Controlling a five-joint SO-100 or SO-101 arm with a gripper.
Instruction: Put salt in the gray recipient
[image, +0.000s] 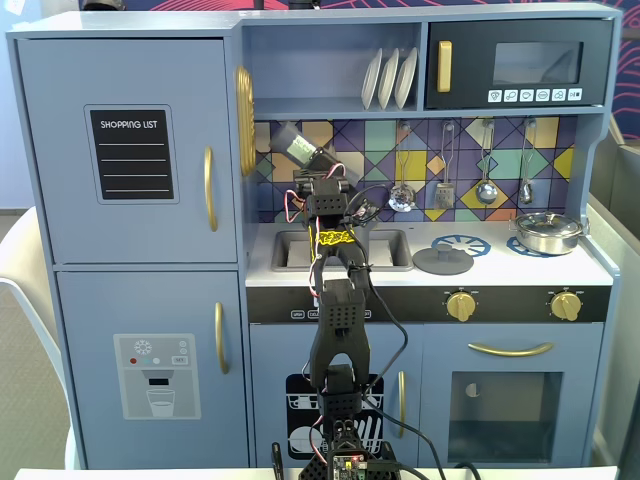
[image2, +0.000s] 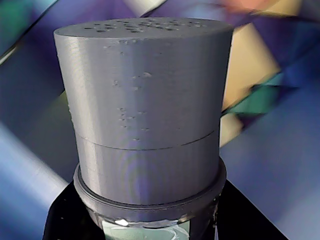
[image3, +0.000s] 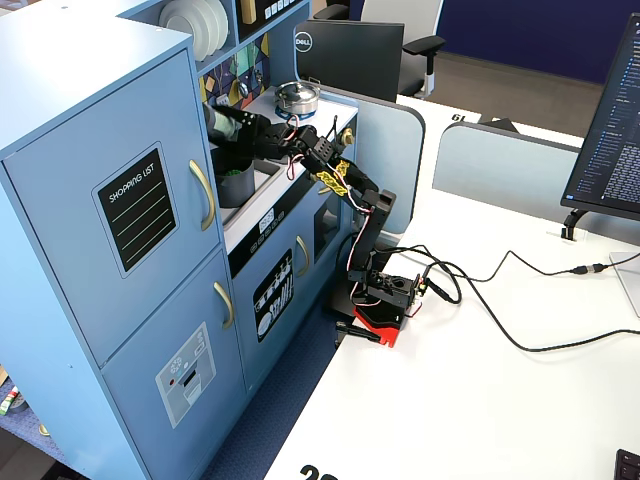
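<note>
The salt (image: 297, 146), a dark gray shaker with a pale green label, is held tilted in front of the tiled back wall, its cap pointing up and left. My gripper (image: 322, 163) is shut on its body. In the wrist view the salt (image2: 145, 110) fills the frame with the holed cap on top, and black fingers (image2: 65, 222) clamp its lower part beside the green label. In a fixed view from the side, the salt (image3: 222, 122) lies nearly level above the gray recipient (image3: 237, 185), which stands in the sink recess. From the front the arm hides the recipient.
A shiny steel pan (image: 547, 232) sits on the right burner and a flat gray lid (image: 443, 261) on the left one. Ladles and a spatula (image: 486, 185) hang on the wall. White plates (image: 390, 78) stand on the shelf above.
</note>
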